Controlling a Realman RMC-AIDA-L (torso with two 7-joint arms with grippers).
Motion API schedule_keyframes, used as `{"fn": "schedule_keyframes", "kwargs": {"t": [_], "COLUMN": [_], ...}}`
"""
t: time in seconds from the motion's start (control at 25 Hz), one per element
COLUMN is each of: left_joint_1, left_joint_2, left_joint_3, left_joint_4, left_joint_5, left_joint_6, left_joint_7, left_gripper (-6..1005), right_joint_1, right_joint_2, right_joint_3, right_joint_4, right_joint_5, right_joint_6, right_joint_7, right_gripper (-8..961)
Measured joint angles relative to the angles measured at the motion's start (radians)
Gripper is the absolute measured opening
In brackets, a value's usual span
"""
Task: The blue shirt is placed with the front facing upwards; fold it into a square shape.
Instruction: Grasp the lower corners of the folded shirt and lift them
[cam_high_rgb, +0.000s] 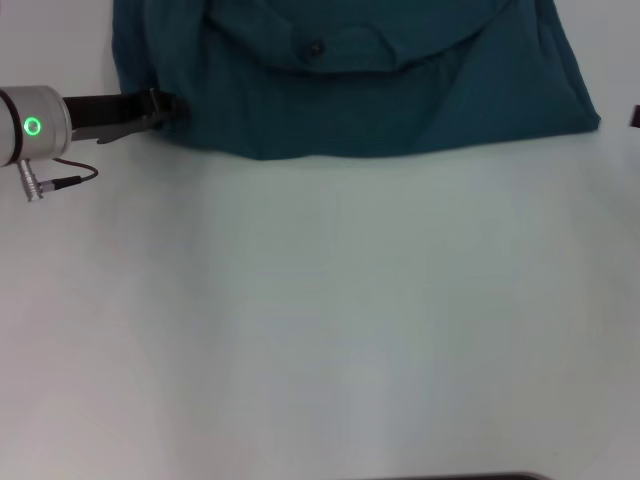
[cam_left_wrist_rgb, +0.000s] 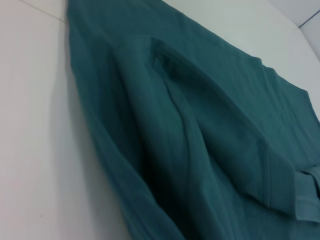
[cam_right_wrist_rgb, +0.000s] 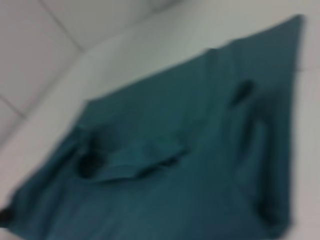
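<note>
While folded, blue shirt (cam_high_rgb: 350, 90) at left end effector (cam_high_rgb: 170, 108).

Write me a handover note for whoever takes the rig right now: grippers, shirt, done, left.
Left gripper: at the near-left edge of the blue shirt, fingertips at the cloth; whether it grips cannot be told.
Right gripper: only a dark sliver at the head view's right edge, off the shirt.
Shirt: at the far side of the white table, partly folded over itself, collar showing, chest letters not visible.
Done: part of the fold seems made.
Left: likely fold in the sides and square it up.
</note>
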Motion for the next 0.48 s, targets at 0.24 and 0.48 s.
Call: {"fn": "schedule_keyframes", "kwargs": {"t": [0.24, 0.48], "left_joint_1": [-0.002, 0.01], "left_joint_2": [0.004, 0.006], "left_joint_3": [0.001, 0.0], "left_joint_4": [-0.004, -0.046], "left_joint_5": [0.0, 0.001], "left_joint_6": [0.02, 0.081], "left_joint_7": [0.0, 0.0], "left_gripper": [82, 45], "right_joint_1": [0.056, 0.166], "right_joint_2": [-0.036, -0.029], "right_joint_3": [0.016, 0.012], "right_joint_4": [-0.083, -0.102], "right_joint_5": [-0.137, -0.315], "right_joint_6": [0.023, 0.065], "right_joint_7": [0.144, 0.234], "right_gripper": [858, 858]}}
